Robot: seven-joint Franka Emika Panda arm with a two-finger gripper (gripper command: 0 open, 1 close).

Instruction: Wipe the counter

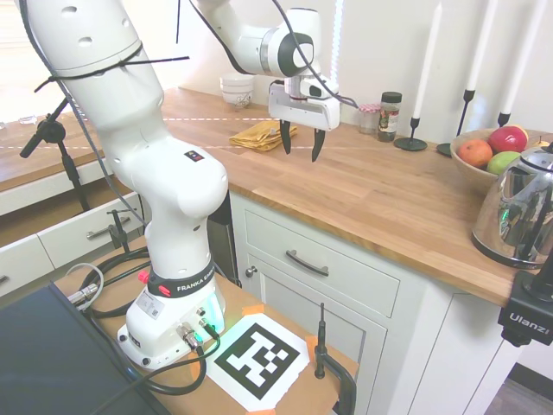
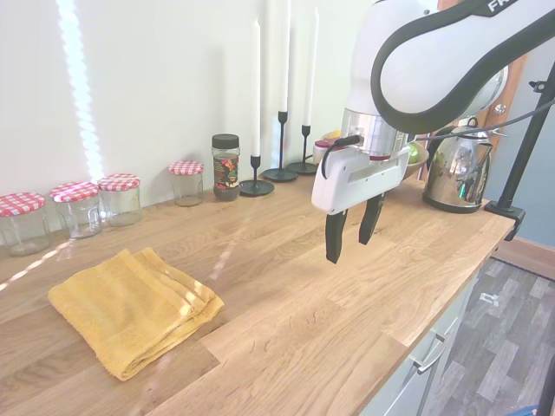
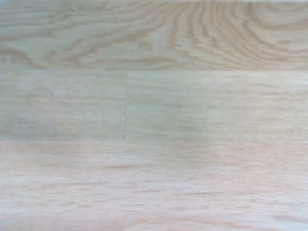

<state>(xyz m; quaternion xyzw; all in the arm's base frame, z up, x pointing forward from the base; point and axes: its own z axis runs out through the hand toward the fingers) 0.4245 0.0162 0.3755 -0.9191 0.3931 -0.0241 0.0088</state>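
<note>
- While it hangs above the counter (image 2: 364, 303) with nothing between its spread black fingers (image 2: 334, 238), the gripper (image 1: 301, 141) points straight down, clear of the wood.
- The counter runs directly beneath it; the wrist view shows only bare wood grain (image 3: 154, 115).
- A folded yellow cloth (image 2: 130, 308) lies flat on the counter, near the gripper but apart from it.
- Beyond the gripper, by the wall, stand a dark-lidded spice jar (image 2: 225, 166) and black candlesticks (image 2: 282, 143).

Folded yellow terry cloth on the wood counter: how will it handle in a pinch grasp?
The folded yellow terry cloth looks soft and layered, so it would likely droop and unfold if lifted. Probably light. Its nap should drag rather than slide on the wooden counter. The open gripper hangs apart from it.
</note>
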